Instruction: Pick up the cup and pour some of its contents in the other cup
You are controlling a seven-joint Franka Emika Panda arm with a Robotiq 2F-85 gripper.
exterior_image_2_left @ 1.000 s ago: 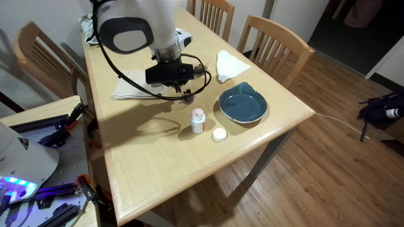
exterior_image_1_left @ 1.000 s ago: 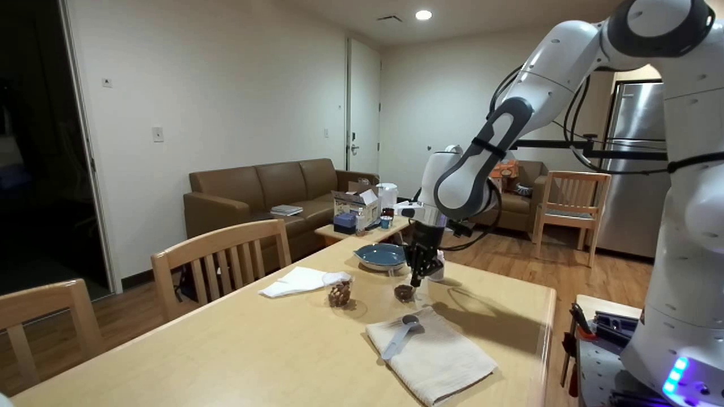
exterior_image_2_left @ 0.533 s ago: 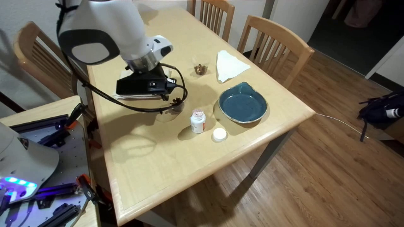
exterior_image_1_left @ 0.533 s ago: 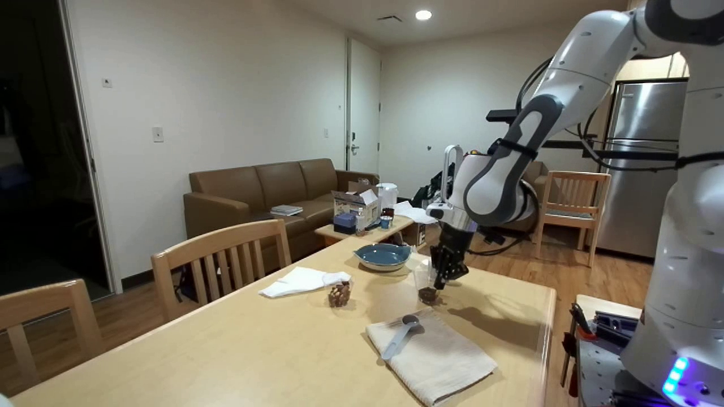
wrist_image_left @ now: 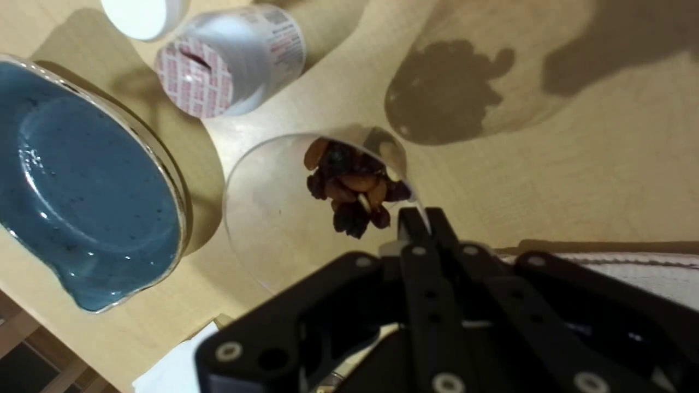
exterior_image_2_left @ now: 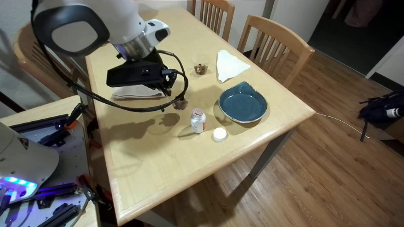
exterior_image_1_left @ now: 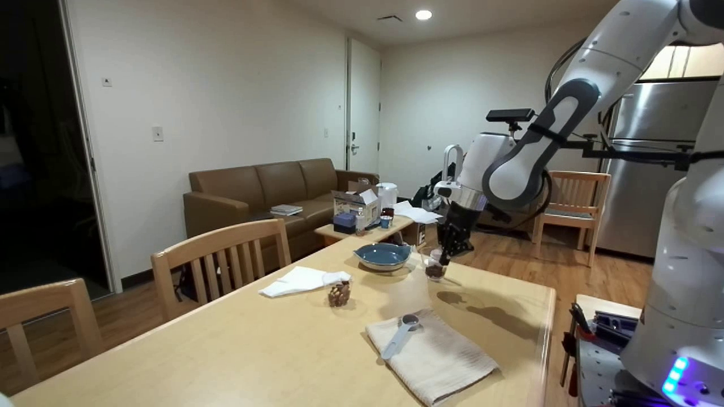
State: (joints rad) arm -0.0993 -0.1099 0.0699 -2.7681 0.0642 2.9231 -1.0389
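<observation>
Here, held cup (wrist_image_left: 284,213), see-through, round-rimmed, brown nuts (wrist_image_left: 357,183) inside

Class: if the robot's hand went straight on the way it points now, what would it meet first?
Probably the tabletop: the hand points down at it, though the cup it grips would likely touch first. Depth is unclear, so the exact spot is a guess.

The hand (exterior_image_1_left: 444,260) grips a clear cup (exterior_image_1_left: 434,267) — above the table (exterior_image_1_left: 266,350).
</observation>
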